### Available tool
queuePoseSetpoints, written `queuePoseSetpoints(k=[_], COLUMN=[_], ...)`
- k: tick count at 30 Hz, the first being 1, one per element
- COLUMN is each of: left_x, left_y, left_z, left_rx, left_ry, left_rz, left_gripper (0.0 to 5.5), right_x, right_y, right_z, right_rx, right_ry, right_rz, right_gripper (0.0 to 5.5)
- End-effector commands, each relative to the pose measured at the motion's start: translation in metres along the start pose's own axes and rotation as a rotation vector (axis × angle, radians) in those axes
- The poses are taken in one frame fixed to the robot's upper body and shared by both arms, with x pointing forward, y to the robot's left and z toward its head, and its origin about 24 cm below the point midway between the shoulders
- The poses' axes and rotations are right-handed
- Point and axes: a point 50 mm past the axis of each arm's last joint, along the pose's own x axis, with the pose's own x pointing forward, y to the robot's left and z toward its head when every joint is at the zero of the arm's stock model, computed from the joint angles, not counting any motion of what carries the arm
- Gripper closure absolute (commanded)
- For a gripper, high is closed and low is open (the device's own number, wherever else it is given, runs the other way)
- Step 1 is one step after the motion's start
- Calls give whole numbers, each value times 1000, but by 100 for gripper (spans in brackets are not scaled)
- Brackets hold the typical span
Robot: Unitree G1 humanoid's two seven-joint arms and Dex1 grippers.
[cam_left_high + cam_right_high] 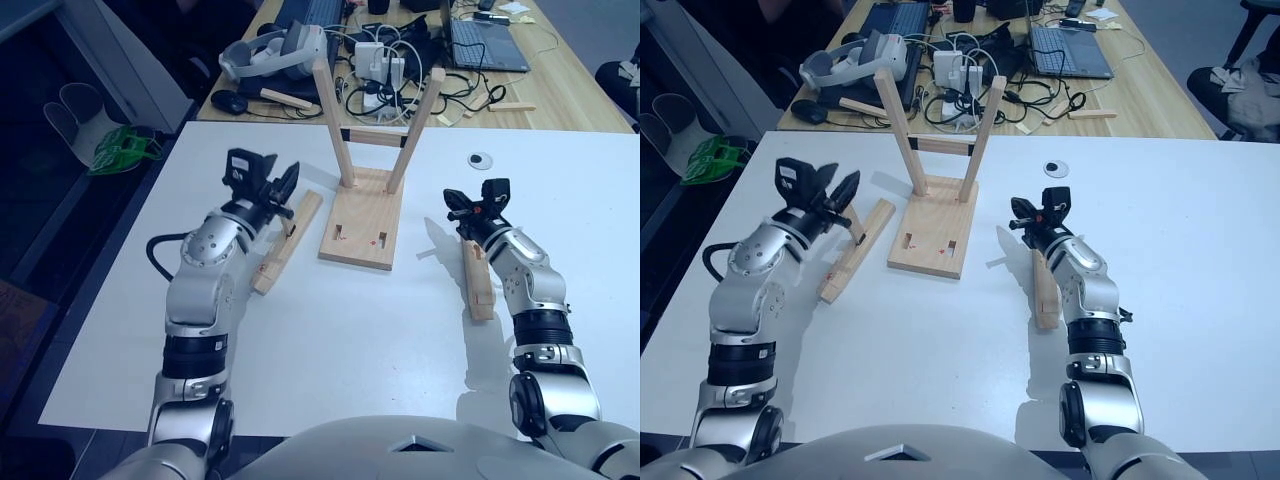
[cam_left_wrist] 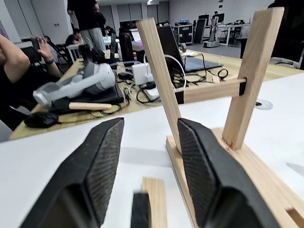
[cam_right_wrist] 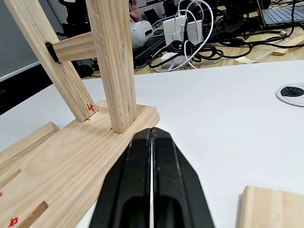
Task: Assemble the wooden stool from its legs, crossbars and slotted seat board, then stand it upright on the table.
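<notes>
Pale bare-wood seat board and legs on a matt white table; textured black fingers.

Seat board lies mid-table, toward the far edge. Two legs with a crossbar stand on its far end. Loose leg lies left of it, second loose leg right.

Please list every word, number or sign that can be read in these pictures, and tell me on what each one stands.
"4", it seems, in red handwriting on the foot of an upright wooden leg, just above the flat light wooden seat board.
Other red marks near the board's slots: too small to read.
White label on the left gripper: too small to read.
</notes>
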Motion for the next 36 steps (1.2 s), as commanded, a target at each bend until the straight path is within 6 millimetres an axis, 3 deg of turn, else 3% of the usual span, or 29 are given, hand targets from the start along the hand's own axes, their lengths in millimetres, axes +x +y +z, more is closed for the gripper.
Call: queuePoseSetpoints(k=[1, 3, 4, 6, 9, 11, 16, 18, 21, 23, 27, 30, 32, 36], left_x=[30, 45, 49, 46, 20, 9, 13, 20, 32, 38, 31, 11, -4, -20], left_y=[11, 14, 15, 13, -6, -15, -16, -11, 1, 12, 44, 71, 76, 43], left_z=[73, 70, 55, 17, -72, -90, -79, -65, -37, -9, 37, 21, -5, -36], left_rx=[18, -47, -79, -131, -162, -195, -213, -209, -201, -212, -203, -172, -133, -136], left_ry=[-235, -196, -140, -19, 286, 332, 290, 237, 150, 67, -35, 78, 219, 384], left_rz=[9, 7, 18, 41, 39, 42, 32, 51, 85, 101, 194, 316, 336, 202], left_gripper=[323, 323, 323, 323, 323, 323, 323, 323, 323, 323, 323, 323, 323, 323], right_x=[5, 6, 7, 9, 8, 7, 7, 7, 7, 7, 4, 1, 0, -2], right_y=[2, 4, 5, 7, 8, 7, 6, 6, 5, 5, 3, 0, -1, -2], right_z=[7, 7, 7, 7, 8, 9, 9, 9, 9, 9, 9, 9, 10, 9], right_rx=[5, 4, 2, -1, -3, -4, 5, 8, 11, 15, 24, 30, 32, 31], right_ry=[-24, -23, -23, -26, -32, -33, -32, -35, -38, -40, -47, -49, -50, -46], right_rz=[1, 7, 11, 18, 20, 20, 16, 11, 7, 5, -9, -20, -24, -28], right_gripper=[550, 550, 550, 550, 550, 550, 550, 550, 550, 550, 550, 550, 550, 550])
